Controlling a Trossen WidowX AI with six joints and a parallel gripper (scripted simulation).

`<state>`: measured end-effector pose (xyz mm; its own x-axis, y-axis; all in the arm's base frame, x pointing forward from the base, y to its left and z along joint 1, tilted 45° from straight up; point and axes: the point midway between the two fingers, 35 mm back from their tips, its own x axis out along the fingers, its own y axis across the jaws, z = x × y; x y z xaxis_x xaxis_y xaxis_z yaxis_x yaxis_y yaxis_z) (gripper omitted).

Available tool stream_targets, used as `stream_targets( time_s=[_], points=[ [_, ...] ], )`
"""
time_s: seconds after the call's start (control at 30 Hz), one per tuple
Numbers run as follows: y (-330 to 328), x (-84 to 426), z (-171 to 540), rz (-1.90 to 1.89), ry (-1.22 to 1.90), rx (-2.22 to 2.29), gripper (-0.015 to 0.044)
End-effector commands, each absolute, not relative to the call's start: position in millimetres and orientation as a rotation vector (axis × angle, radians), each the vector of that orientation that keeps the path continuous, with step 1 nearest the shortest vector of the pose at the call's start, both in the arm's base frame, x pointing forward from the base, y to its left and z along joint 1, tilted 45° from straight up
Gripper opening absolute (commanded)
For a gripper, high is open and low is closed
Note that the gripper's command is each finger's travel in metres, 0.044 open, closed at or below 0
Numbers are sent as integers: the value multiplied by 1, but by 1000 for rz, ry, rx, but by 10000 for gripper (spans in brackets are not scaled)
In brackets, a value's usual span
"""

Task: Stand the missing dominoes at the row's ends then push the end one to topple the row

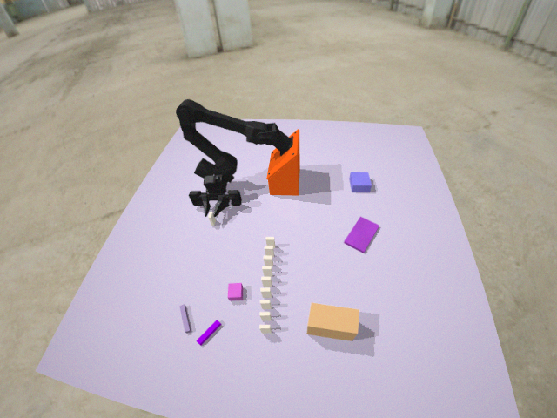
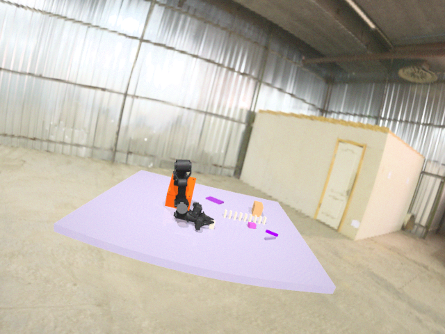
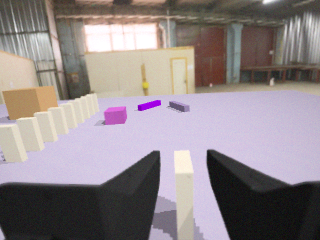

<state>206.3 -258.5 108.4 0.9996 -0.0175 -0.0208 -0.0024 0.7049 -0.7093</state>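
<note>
Several cream dominoes stand upright in an evenly spaced row, seen in the top view with the end nearest the robot base [image 1: 270,241] and the far end [image 1: 265,328]; the row is at the left in the wrist view [image 3: 46,126]. One loose domino [image 1: 211,219] [image 2: 211,226] [image 3: 184,200] stands upright on the table, apart from the row, off its base-side end. My gripper [image 1: 211,213] [image 3: 183,156] is open around this domino, low over the table, with a gap on both sides in the wrist view. No other loose domino shows.
A magenta cube [image 1: 235,291] [image 3: 115,115] and two bars, purple [image 1: 209,333] and greyish [image 1: 184,318], lie left of the row. An orange block [image 1: 333,320] and a purple plate [image 1: 361,234] lie right of it. A blue block [image 1: 360,181] is right of the base.
</note>
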Motion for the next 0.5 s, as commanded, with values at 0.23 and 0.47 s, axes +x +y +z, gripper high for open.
stream_targets(
  time_s=[0.23, 0.47],
  points=[
    [-258, 206, 109, -4, 23, -797, 421],
    [-227, 207, 140, -8, 26, -790, 440]
  ],
)
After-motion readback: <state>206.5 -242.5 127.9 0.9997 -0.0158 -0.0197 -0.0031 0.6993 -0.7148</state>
